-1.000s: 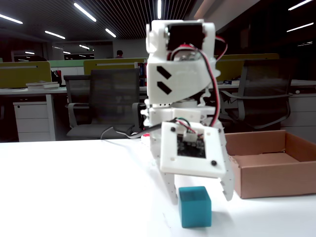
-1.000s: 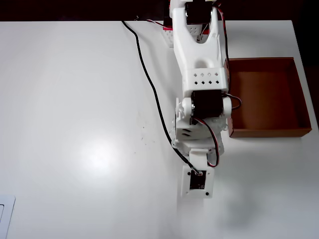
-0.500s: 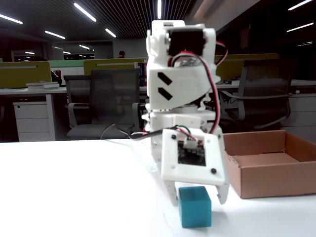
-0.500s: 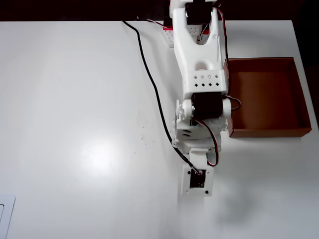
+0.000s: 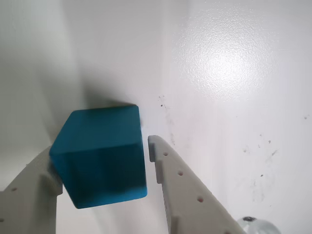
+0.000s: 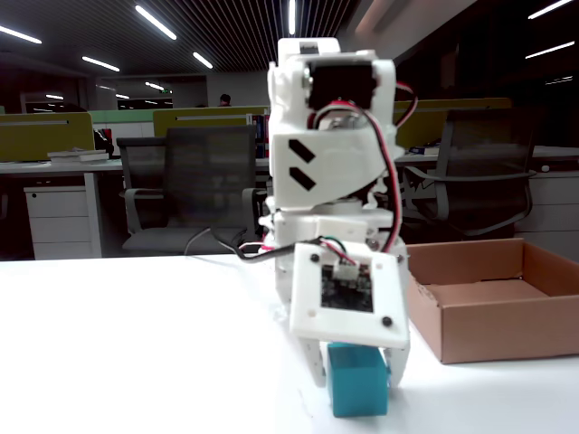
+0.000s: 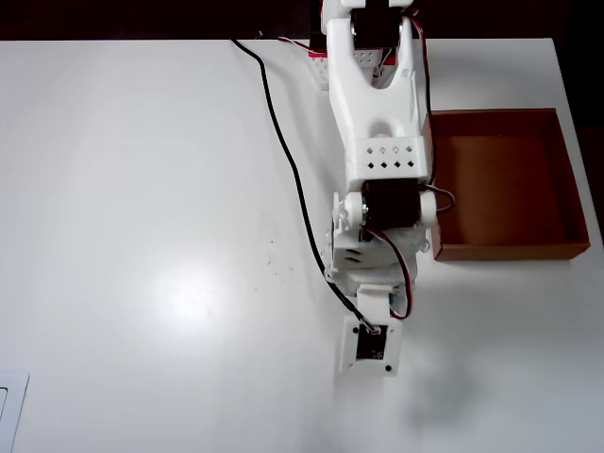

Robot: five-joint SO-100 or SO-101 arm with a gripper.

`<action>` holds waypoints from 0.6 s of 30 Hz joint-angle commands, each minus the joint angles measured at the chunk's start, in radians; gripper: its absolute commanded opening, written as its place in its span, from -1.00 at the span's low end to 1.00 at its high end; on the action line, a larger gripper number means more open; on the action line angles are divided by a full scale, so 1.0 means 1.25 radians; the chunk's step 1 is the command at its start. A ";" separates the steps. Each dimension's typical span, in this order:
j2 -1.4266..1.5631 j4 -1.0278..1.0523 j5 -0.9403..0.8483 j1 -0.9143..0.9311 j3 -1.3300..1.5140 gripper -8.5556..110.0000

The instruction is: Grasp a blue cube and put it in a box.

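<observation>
- Dropping onto the cube: over the last second the gripper has come down from above it, and the fingers now straddle it on the table in the fixed view.
- Wrist view: the cube sits between the two fingers. The left one looks to be touching its lower corner; the right one stands just off its face with a thin gap. So the fingers are spread around it, not yet pinching.
- Cube hasn't shifted on the table across the fixed views; it sits at the near edge of that view, left of the box.
- My read: approach is done, next is squeeze, then lift.
- The cube is turned slightly against the fingers, so it may twist or skid as they press in.
- Overhead: arm hides the cube. The box lies to the right, further up the frame, its near wall just beside the arm's elbow.
- The cube must be lifted over the low box wall; the table between them is bare.
- The black cable trails on the left, away from the path to the box.
</observation>
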 commanded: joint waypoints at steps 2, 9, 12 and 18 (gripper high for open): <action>0.007 -0.011 0.006 -0.004 -0.012 -0.56; 0.007 -0.013 0.011 -0.009 -0.012 -0.61; 0.007 -0.015 0.013 -0.010 -0.012 -0.63; 0.012 -0.016 0.020 -0.010 -0.013 -0.64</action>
